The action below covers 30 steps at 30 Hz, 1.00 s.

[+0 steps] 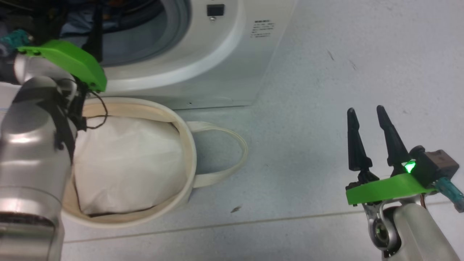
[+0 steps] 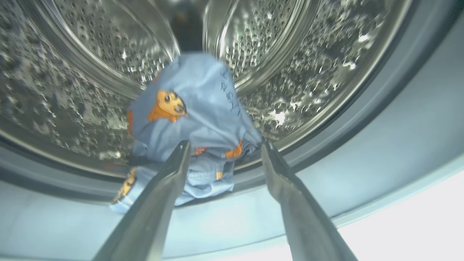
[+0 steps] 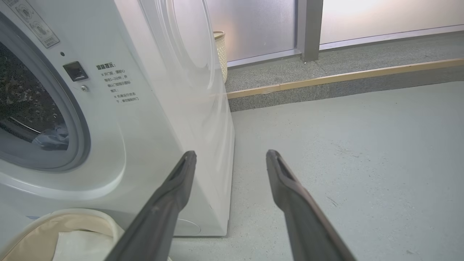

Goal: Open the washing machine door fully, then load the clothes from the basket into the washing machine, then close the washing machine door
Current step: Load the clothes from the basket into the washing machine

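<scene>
The washing machine [image 1: 203,69] stands open, and its steel drum [image 2: 90,72] faces my left gripper. Its door is out of view. The clothes [image 2: 195,108], light blue with orange bears, lie at the drum's front lip, with one end draped onto the grey gasket [image 2: 362,145]. My left gripper [image 2: 225,144] is open just in front of them, gripping nothing. The cream basket [image 1: 188,145] sits on the floor before the machine, with white padding cloth [image 1: 127,163] inside. My right gripper [image 1: 367,110] hovers open over the floor to the right.
My left arm [image 1: 36,145] crosses over the basket's left side. The basket's loop handle [image 1: 232,152] sticks out to the right from its rim. A woven bin [image 3: 220,54] and a raised kerb [image 3: 326,78] sit behind the machine. Open floor [image 3: 344,163] lies to the right.
</scene>
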{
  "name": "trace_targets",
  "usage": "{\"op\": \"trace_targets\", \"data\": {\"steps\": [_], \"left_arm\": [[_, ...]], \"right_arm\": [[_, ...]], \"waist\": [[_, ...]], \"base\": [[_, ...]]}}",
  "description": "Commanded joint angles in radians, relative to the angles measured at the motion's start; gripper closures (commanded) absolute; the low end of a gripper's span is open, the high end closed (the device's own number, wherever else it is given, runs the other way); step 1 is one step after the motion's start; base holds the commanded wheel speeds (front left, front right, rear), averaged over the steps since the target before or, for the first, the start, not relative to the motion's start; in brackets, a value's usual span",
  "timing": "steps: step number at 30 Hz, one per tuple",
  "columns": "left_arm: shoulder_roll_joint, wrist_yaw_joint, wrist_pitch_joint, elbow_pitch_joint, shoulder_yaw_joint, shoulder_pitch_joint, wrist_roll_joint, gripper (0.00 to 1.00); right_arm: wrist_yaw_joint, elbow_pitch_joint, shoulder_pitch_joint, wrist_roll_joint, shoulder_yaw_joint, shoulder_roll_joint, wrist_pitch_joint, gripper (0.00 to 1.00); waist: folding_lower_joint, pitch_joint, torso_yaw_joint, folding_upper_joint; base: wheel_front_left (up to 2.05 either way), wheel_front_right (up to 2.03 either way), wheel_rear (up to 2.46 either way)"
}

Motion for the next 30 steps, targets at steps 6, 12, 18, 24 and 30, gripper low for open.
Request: {"op": "trace_targets", "data": {"steps": [6, 12, 18, 24, 30], "left_arm": [[0.029, -0.001, -0.012, -0.262, 0.055, 0.169, 0.013, 0.0], [0.014, -0.007, -0.012, -0.389, 0.116, 0.38, 0.014, 0.0], [-0.01, -0.014, -0.012, -0.494, 0.149, 0.547, 0.034, 0.0], [-0.049, -0.017, -0.012, -0.581, 0.174, 0.692, 0.066, 0.0], [-0.061, 0.001, -0.012, -0.648, 0.21, 0.789, 0.106, 0.0]], "right_arm": [[0.0, 0.0, 0.004, 0.013, 0.046, -0.038, -0.005, 0.0], [0.0, 0.014, 0.015, 0.02, 0.048, -0.057, -0.005, 0.0], [0.0, 0.028, 0.017, 0.03, 0.068, -0.073, -0.005, 0.0], [0.0, 0.046, 0.047, 0.062, 0.08, -0.085, -0.005, 0.0], [0.0, 0.043, 0.084, 0.075, 0.093, -0.086, -0.005, 0.0]], "waist": [[0.0002, -0.083, 0.055, 0.0], [0.0002, -0.164, 0.068, 0.0], [0.0002, -0.244, 0.086, 0.0], [0.0002, -0.337, 0.123, 0.0], [0.0002, -0.386, 0.131, 0.0]], "base": [[0.0, 0.0, 0.0], [0.0, 0.0, 0.0], [0.0, 0.0, 0.0], [0.0, 0.0, 0.0], [0.0, 0.0, 0.0]]}}
